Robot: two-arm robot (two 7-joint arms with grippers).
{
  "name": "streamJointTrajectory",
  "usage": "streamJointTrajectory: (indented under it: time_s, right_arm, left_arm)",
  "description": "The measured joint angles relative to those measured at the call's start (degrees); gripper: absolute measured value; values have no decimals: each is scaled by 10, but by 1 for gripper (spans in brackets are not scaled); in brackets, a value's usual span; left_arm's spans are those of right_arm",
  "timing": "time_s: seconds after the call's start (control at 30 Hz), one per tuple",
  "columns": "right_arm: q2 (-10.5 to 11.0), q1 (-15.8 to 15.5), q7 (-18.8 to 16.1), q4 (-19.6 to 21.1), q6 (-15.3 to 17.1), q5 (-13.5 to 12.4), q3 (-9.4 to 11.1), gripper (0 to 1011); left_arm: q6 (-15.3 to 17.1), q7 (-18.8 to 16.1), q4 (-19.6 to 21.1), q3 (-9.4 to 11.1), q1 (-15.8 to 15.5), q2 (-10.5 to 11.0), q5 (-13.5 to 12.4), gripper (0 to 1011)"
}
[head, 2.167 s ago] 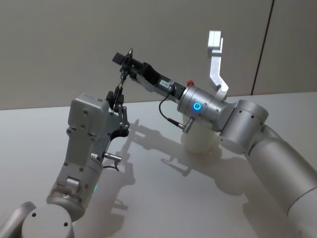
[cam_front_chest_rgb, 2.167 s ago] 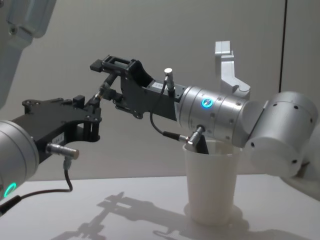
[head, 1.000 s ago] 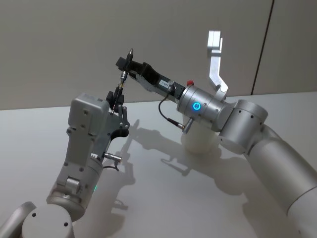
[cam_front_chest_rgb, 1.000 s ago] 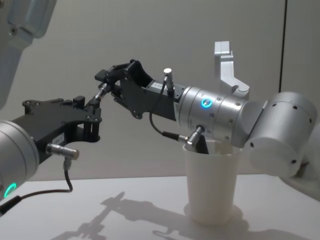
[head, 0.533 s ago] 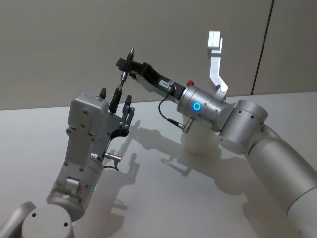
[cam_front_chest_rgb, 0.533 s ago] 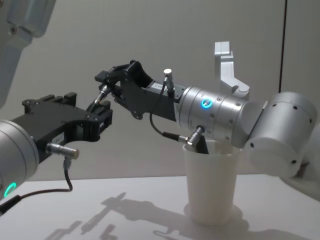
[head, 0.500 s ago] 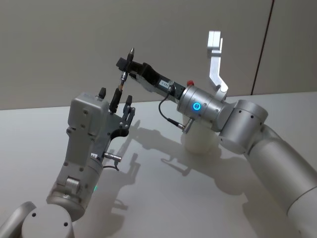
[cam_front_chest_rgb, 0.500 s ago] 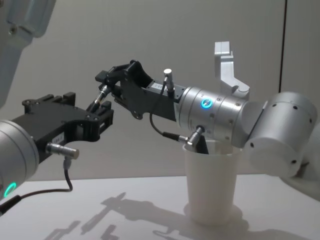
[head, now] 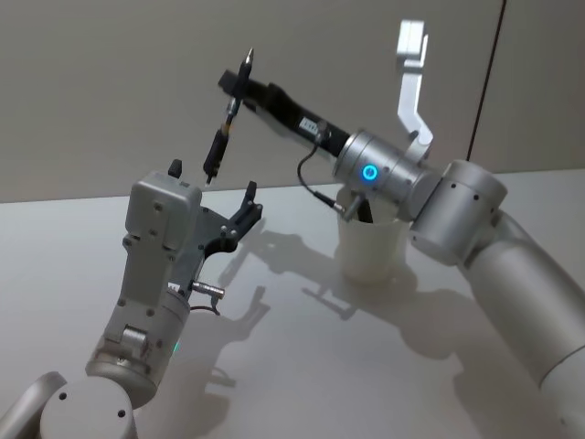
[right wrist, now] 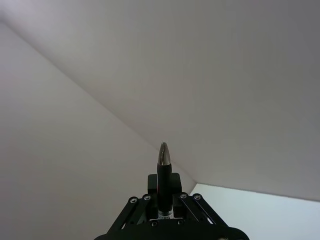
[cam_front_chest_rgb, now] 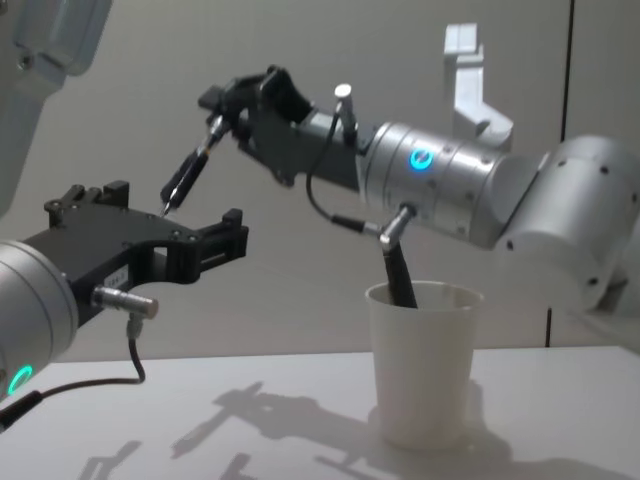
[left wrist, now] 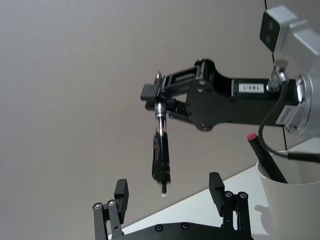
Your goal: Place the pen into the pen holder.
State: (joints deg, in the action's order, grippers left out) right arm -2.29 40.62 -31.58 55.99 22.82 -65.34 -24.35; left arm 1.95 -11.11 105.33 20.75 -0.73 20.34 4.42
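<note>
Right gripper (head: 239,84) pinched the pen (head: 226,124); left gripper (head: 212,194) gaped empty. We judged the pen should be uprighted over the cup (head: 371,247) before release.

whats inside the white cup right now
A dark pen with a red end leans in the pen holder; its lower part is hidden by the wall. The right gripper holds another pen.

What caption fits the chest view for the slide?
Right gripper holds the pen aloft above the open left gripper, left of the pen holder.
</note>
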Motion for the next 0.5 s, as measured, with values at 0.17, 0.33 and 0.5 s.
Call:
streamJointTrajectory:
  time_s: [0.17, 0.33, 0.5]
  right_arm:
    - [9, -4, 11, 37, -17, 15, 6, 143]
    - [21, -11, 25, 73, -34, 32, 13, 143]
    - [38, -26, 43, 115, -50, 54, 20, 143]
  left_arm:
    - [1, 0, 0, -1, 0, 0, 0, 1001]
    - [6, -7, 0, -5, 1, 1, 0, 1001]
    - [19, -25, 3, -13, 1, 2, -1, 1001]
